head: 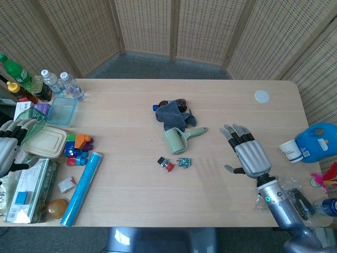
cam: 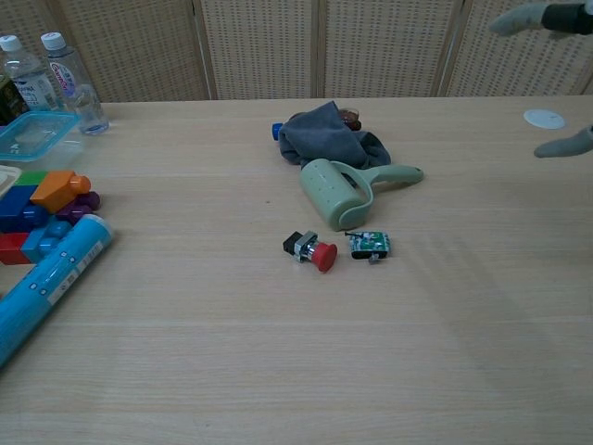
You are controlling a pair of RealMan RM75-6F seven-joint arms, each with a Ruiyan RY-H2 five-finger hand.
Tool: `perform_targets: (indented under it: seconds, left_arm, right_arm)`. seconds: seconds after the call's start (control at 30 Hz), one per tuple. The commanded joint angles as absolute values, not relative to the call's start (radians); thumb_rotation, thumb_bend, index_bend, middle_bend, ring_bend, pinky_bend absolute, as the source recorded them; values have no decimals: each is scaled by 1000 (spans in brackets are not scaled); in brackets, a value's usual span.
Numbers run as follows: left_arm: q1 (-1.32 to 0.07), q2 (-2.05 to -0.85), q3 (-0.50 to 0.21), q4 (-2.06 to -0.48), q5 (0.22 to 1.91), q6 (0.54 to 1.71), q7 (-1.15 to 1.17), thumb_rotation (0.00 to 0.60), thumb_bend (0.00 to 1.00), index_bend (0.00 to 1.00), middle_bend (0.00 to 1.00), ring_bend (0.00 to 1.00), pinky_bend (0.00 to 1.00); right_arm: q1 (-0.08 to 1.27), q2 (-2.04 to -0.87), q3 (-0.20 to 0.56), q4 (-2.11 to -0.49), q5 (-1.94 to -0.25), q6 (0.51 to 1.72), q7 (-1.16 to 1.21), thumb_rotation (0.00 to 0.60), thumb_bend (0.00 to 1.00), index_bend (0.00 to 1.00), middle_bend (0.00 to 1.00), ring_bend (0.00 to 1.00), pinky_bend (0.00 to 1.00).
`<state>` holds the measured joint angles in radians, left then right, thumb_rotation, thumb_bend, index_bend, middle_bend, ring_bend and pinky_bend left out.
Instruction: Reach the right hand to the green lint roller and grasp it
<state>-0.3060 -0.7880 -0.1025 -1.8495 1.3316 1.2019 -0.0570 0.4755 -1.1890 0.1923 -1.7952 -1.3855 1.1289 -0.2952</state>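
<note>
The green lint roller lies flat near the table's middle, its drum toward the front left and its handle pointing right. A grey cloth sits just behind it. My right hand hovers open to the right of the roller, fingers spread and pointing away from me, a clear gap from the handle. Only its fingertips show at the top right of the chest view. My left hand stays at the far left edge, open, over the clutter there.
A red-capped part and a small green circuit board lie in front of the roller. Toy blocks, a blue tube, boxes and bottles crowd the left side. A blue jug and cup stand at the right edge.
</note>
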Motion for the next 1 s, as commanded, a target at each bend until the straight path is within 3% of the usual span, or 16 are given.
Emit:
perform_targets:
  seconds: [0.03, 0.5, 1.0]
  left_arm:
    - [-300, -780, -97, -1857, 1344, 1204, -65, 600, 314, 0, 0, 0, 0]
    - [-281, -761, -82, -1881, 1359, 1213, -63, 600, 315, 0, 0, 0, 0]
    - [-296, -765, -88, -1887, 1359, 1192, -53, 600, 316, 0, 0, 0, 0]
  right_arm:
    - [552, -1254, 220, -1712, -1345, 1046, -275, 583, 159, 0, 0, 0, 0]
    - [771, -1525, 229, -1268, -1321, 818, -124, 600, 228, 0, 0, 0, 0]
    - [920, -1678, 210, -1041, -1301, 642, -78, 600, 266, 0, 0, 0, 0]
